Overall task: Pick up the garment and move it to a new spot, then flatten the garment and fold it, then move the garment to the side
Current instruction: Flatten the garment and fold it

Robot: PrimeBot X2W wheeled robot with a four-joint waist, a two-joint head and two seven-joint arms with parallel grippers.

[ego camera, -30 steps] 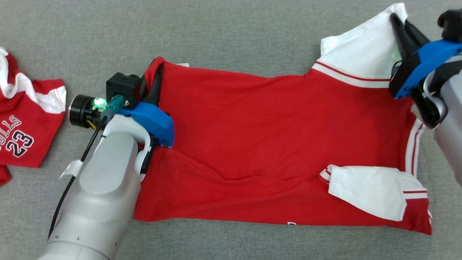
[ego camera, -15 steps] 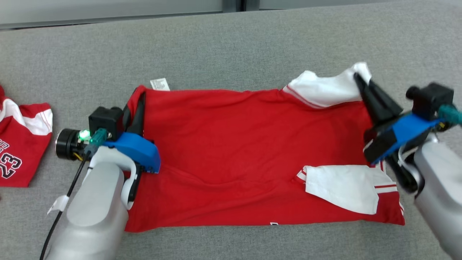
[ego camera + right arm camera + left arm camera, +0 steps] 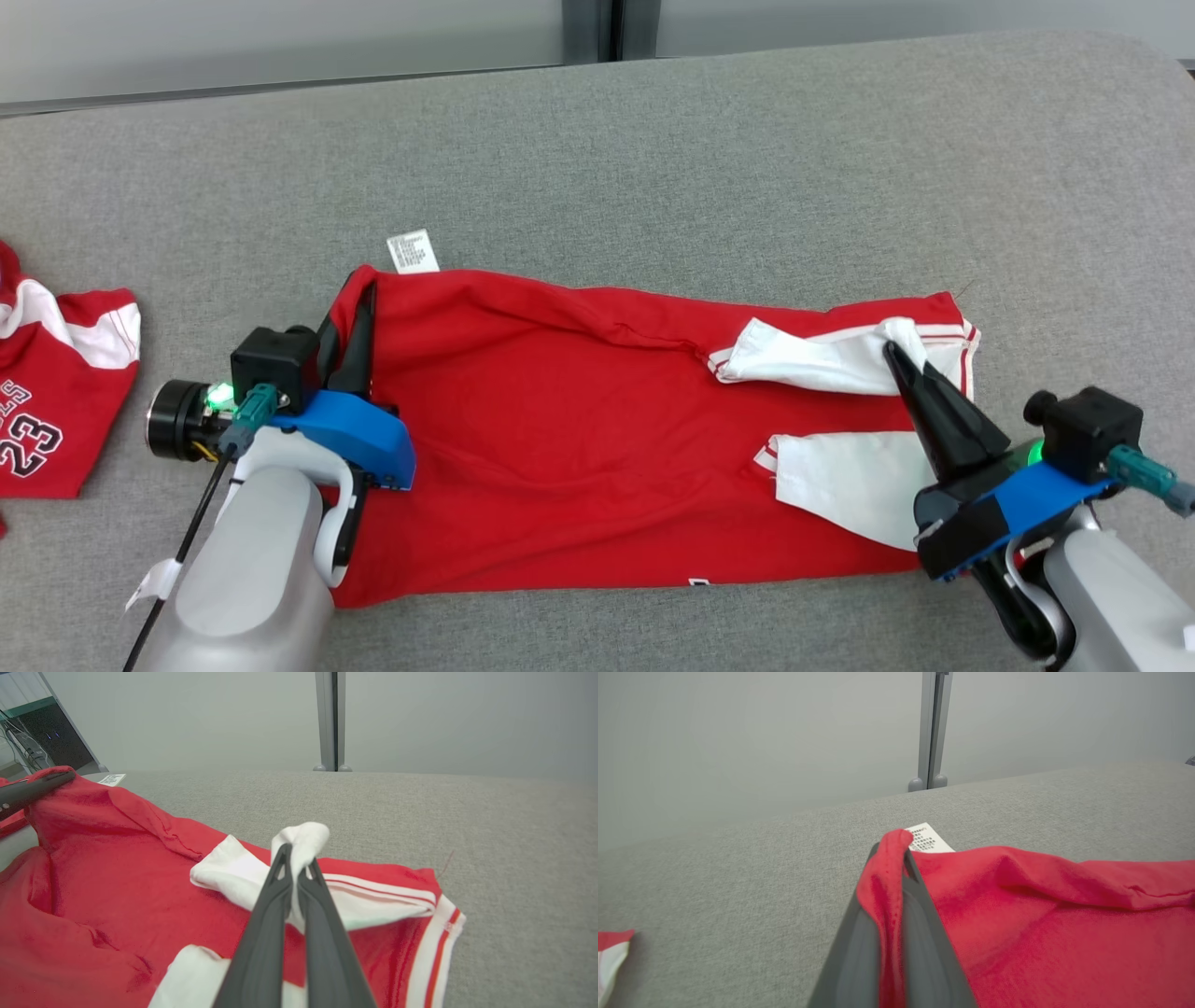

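Nearest, at the lower left of the head view, the left gripper [image 3: 362, 297] is clamped on a corner of the red shirt [image 3: 579, 448]. At lower right, the right gripper [image 3: 894, 350] is pinched shut on a bunched white sleeve [image 3: 812, 359]. Between them the shirt lies across the middle of the grey padded surface [image 3: 747, 149]. It looks light, soft and limp, likely to sag and wrinkle wherever unsupported, so hem corners and sleeve ends seem the soundest holds. Its body is red and its sleeves are white with red-striped trim; the second sleeve [image 3: 850, 476] lies flat. At far left rests another red jersey [image 3: 56, 411]. Farther back, a folded ridge runs along the shirt's far edge, and a white label [image 3: 412, 251] pokes out.
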